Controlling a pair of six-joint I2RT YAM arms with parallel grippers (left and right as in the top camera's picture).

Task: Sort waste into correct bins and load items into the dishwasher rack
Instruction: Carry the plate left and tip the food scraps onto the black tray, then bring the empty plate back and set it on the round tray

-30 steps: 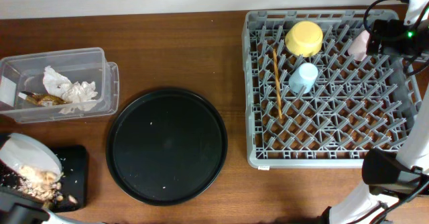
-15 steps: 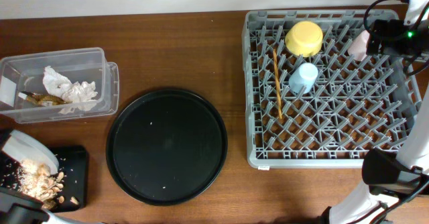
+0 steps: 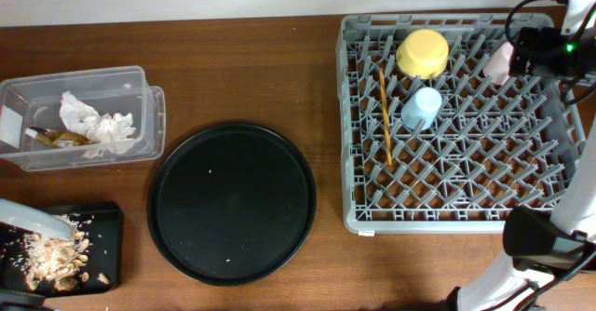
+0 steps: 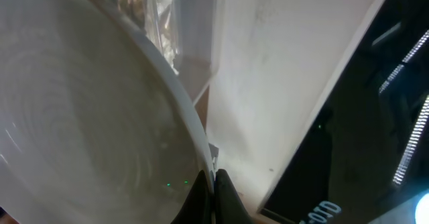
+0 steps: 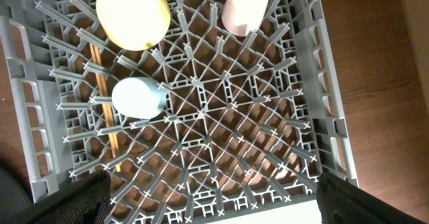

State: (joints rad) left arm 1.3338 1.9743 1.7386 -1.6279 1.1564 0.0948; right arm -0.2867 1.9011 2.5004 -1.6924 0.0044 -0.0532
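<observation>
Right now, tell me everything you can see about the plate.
The plate is round, pale grey and smooth, with faint concentric rings on its face. It is tipped steeply on edge over the black bin, its rim pinched by the left gripper. Its face looks bare; tan food scraps lie below it in the bin.

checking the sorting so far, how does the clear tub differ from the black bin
The clear tub is see-through and deeper; the black bin is opaque and flat. The tub holds white tissue and a gold-brown wrapper; the bin holds loose food scraps. Nothing covers the tub; a grey plate tilts over the bin. Both are rectangular.
</observation>
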